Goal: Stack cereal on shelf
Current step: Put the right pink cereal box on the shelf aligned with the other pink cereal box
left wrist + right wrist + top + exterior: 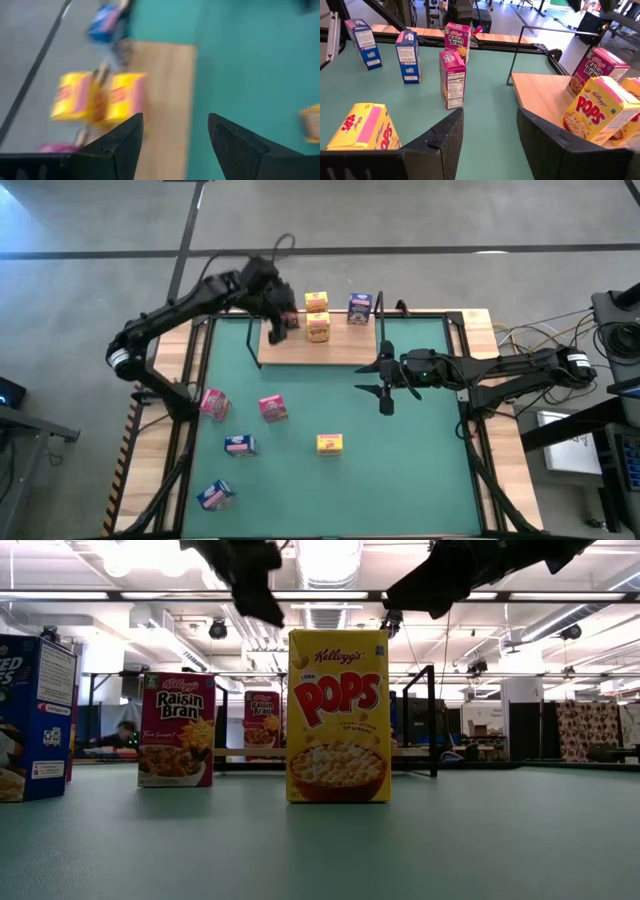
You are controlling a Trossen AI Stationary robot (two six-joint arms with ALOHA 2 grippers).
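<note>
Spanning the far edge of the green mat [400, 480], the shelf [330, 352] carries two yellow boxes [317, 316], one blue box [360, 308] and one pink box [287, 322]. The left gripper [275, 315] hovers over the shelf's left end, fingers parted and empty. The right gripper [385, 385] sits just off the shelf's right front corner, fingers spread, holding nothing. In front of the shelf, on the mat, stand two pink boxes [272, 409], two blue boxes [216, 495] and one yellow box [330, 443].

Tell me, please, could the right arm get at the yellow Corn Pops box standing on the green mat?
Probably yes: the open right pincer hovers near the Corn Pops box, with only bare green mat between them.
</note>
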